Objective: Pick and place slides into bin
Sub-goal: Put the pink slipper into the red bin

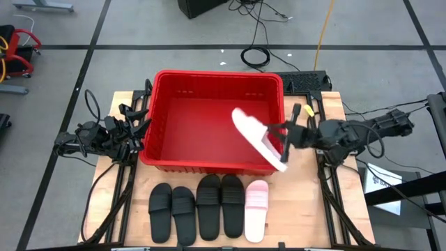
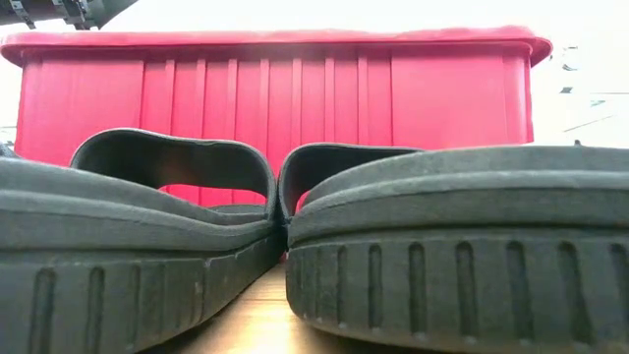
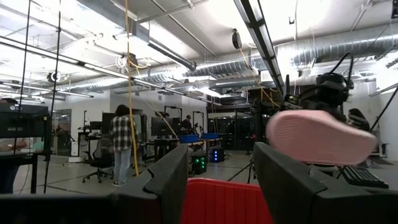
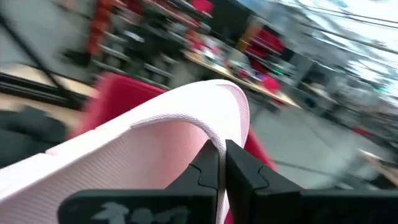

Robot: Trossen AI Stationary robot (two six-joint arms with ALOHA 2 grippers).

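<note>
1. Large rectangular red plastic bin [image 1: 188, 118] at centre of the high view, upper half of the wooden table [image 1: 334, 111]; inside bare apart from what hangs over it.
2. Right gripper [image 1: 284, 139] at the bin's right wall, centre-right of the high view, clamped on the strap of a pale pink open-toe slide [image 1: 256, 138]; fingers pressed tight together on the strap edge in the right wrist view [image 4: 221, 165].
3. Held pink slide raised and tilted over the bin's right half, one end toward the bin's middle, the other over the near right corner; sole seen at the right of the left wrist view [image 3: 320, 135].
4. Left gripper [image 1: 139, 127] just beside the bin's left wall, centre-left of the high view; fingers [image 3: 165, 180] parted with a clear gap, holding nothing.
5. Four black wide-strap slides [image 1: 198, 206] in a row at lower centre of the high view, in front of the bin, side by side.
6. Second pale pink slide [image 1: 256, 208] lying flat at the right end of that row, just beside the last black one.
7. Black soles filling the lower part of the low view [image 2: 452, 236], red bin wall [image 2: 265, 98] behind them.
</note>
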